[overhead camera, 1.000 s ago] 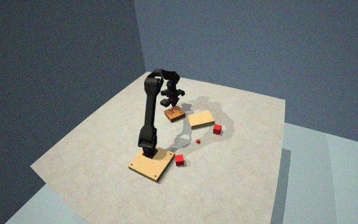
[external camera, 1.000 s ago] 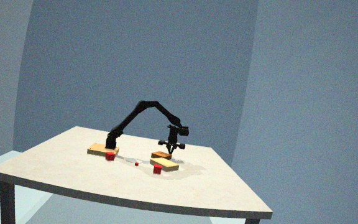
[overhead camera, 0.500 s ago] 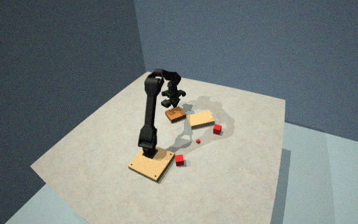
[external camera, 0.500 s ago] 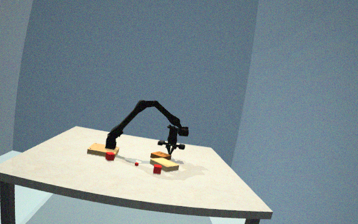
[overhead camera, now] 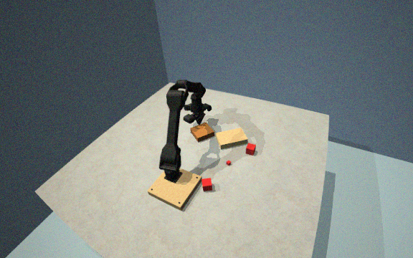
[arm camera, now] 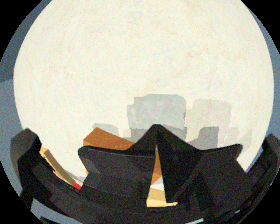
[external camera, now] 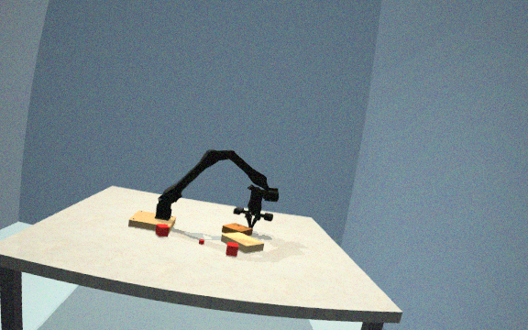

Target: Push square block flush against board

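Observation:
The square block (overhead camera: 202,132) (external camera: 236,228) (arm camera: 106,139), orange-brown, lies flat on the table. The board (overhead camera: 231,137) (external camera: 241,240) (arm camera: 55,167), pale yellow and longer, lies flat beside it. In the top view the block's right corner is close to the board's left end, with a narrow gap; no whole side of the block is against the board. My gripper (overhead camera: 199,123) (external camera: 250,226) (arm camera: 156,127) is shut and empty, fingertips down at the block's far edge. Whether they touch it cannot be told. The fingers hide part of the block in the wrist view.
A red cube (overhead camera: 250,149) (external camera: 232,249) stands near the board's right end. A tiny red cube (overhead camera: 229,163) (external camera: 201,241) lies between it and another red cube (overhead camera: 206,184) (external camera: 162,230) beside the arm's wooden base (overhead camera: 171,195) (external camera: 142,221).

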`<state>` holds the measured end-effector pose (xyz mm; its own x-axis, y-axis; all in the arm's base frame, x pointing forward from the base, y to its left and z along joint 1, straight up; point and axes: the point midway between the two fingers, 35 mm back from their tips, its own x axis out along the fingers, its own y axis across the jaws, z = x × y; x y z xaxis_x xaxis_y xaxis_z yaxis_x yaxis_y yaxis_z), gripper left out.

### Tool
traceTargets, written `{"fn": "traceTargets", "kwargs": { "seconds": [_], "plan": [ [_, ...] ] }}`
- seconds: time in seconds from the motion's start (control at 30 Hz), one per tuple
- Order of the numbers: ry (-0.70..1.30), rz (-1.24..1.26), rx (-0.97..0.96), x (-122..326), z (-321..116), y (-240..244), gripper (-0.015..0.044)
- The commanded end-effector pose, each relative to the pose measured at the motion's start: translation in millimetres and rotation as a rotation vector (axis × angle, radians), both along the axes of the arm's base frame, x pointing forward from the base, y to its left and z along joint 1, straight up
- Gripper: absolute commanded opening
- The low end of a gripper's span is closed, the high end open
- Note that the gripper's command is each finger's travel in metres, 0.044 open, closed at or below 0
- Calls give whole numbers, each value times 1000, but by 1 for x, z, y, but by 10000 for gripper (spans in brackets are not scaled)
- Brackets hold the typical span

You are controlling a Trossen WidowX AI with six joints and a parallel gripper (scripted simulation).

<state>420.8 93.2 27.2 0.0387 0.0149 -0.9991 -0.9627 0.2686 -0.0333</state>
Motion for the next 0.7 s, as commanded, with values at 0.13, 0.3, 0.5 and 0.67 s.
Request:
{"fn": "traceTargets", "kwargs": {
  "seconds": [0.13, 0.3, 0.5, 0.67],
  "plan": [
    [-4, -5, -1, 5, 2, 12, 0],
    [-4, -5, -1, 7, 2, 20, 0],
    [-2, -2, 0, 6, 28, 20, 0],
    [-4, -5, 0, 3, 56, 20, 0]
  ]
}}
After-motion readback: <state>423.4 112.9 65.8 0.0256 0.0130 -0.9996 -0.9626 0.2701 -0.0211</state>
